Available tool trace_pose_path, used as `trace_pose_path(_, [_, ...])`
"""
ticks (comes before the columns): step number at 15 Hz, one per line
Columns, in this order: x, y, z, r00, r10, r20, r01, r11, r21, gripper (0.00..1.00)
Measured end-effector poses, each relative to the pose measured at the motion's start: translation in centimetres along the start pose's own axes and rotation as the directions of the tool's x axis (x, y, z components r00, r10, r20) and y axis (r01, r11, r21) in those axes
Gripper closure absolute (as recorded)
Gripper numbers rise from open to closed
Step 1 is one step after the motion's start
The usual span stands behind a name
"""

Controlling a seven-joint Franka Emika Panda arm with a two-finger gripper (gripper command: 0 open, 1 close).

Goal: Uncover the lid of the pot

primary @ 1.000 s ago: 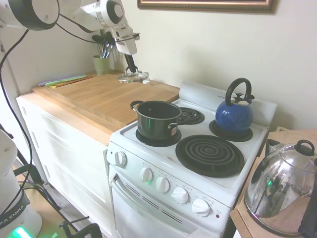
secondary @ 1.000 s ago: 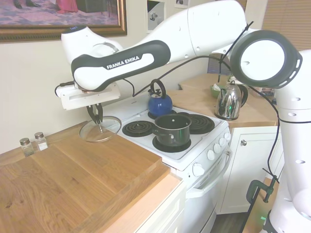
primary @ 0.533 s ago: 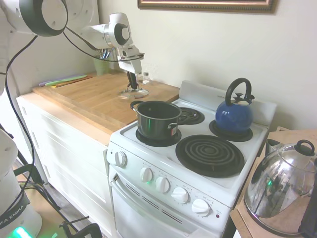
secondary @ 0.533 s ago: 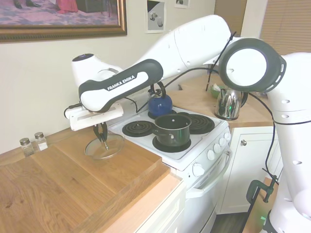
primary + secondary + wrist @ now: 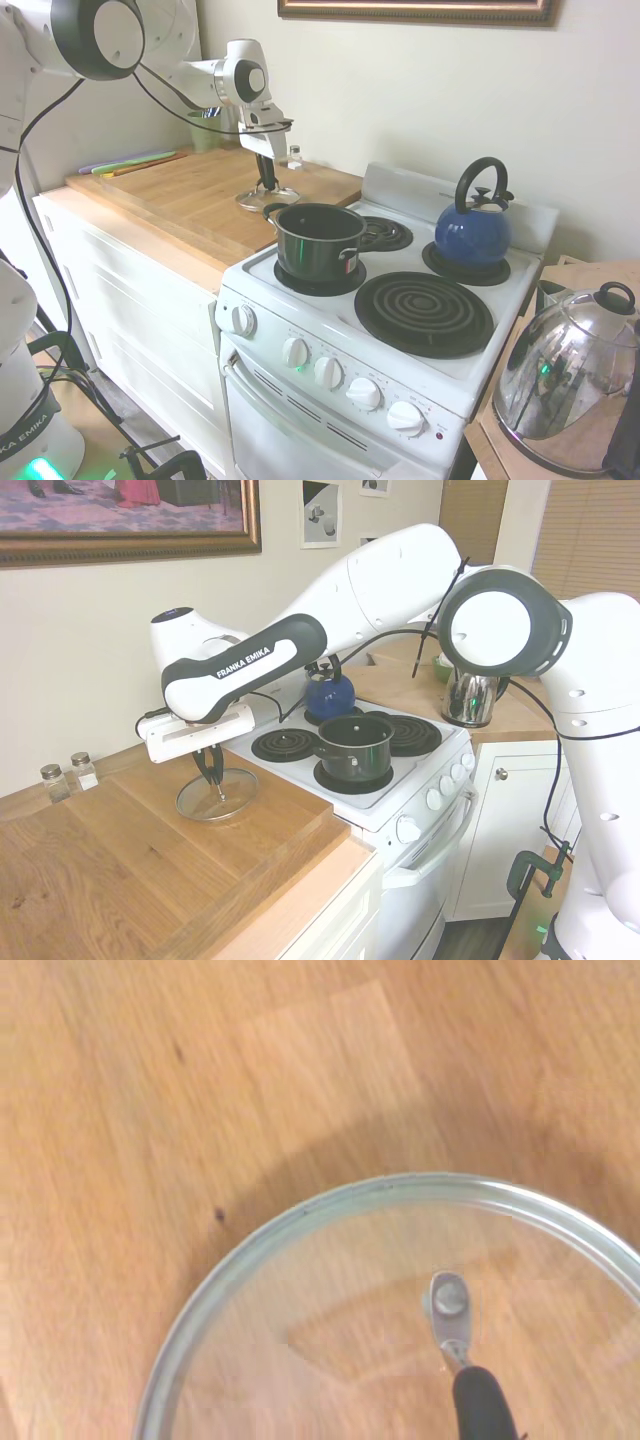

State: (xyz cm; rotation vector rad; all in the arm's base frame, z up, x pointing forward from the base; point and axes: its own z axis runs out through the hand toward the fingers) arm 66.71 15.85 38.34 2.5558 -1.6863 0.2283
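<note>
The claw (image 5: 213, 777) hangs straight down over the wooden desk (image 5: 110, 860), its two fingers pinched tight on the black loop handle of the lid (image 5: 217, 794). The glass lid sits directly under the claw, low over the wood; I can't tell whether its rim is touching the boards or just clear of them. In the wrist view the metal rim of the lid (image 5: 330, 1300) curves across bare wood grain, with the handle's fixing showing through the glass.

The pot (image 5: 354, 744) stands uncovered on the front burner of the white stove (image 5: 400, 790), off to the side of the claw and well apart from the lid. Beyond the pot, further from the claw, a blue kettle (image 5: 328, 692) sits on a rear burner. Two small shakers (image 5: 66, 776) stand by the wall on the claw's other side.
</note>
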Motion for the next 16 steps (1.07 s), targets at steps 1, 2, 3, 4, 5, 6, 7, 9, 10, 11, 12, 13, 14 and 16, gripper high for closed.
trace_pose_path(1, [-0.1, -0.1, 0.0, 1.0, -0.001, 0.002, 0.001, 1.0, -0.004, 0.0])
trace_pose_path(2, [-0.1, -0.2, 0.0, 1.0, -0.003, 0.004, 0.003, 1.0, -0.005, 0.0])
trace_pose_path(3, [-0.1, -0.3, -0.1, 1.0, -0.004, 0.005, 0.004, 1.0, -0.007, 0.0])
trace_pose_path(4, [-0.1, -0.3, -0.1, 1.0, -0.003, 0.007, 0.003, 1.0, -0.011, 0.0])
trace_pose_path(5, [0.0, -0.3, -0.1, 1.0, -0.002, 0.009, 0.002, 1.0, -0.014, 0.0])
trace_pose_path(6, [0.2, -0.3, 0.0, 1.0, 0.0, 0.01, 0.0, 1.0, -0.016, 0.0])
trace_pose_path(7, [0.4, -0.3, 0.1, 1.0, 0.001, 0.01, -0.001, 1.0, -0.018, 0.0])
trace_pose_path(9, [0.7, -0.5, 0.0, 1.0, 0.004, 0.008, -0.004, 1.0, -0.018, 0.0])
trace_pose_path(10, [0.8, -0.6, -0.1, 1.0, 0.005, 0.008, -0.005, 1.0, -0.017, 0.0])
trace_pose_path(11, [0.8, -0.6, -0.3, 1.0, 0.005, 0.008, -0.005, 1.0, -0.018, 0.0])
trace_pose_path(12, [0.8, -0.6, -0.4, 1.0, 0.005, 0.008, -0.005, 1.0, -0.017, 0.0])
trace_pose_path(13, [0.8, -0.6, -0.6, 1.0, 0.008, 0.013, -0.008, 1.0, -0.014, 0.0])
trace_pose_path(14, [1.0, -0.6, -1.3, 1.0, 0.014, 0.019, -0.014, 1.0, -0.002, 0.0])
trace_pose_path(16, [2.2, 0.3, -4.5, 0.999, 0.028, 0.029, -0.03, 0.999, 0.044, 0.0])
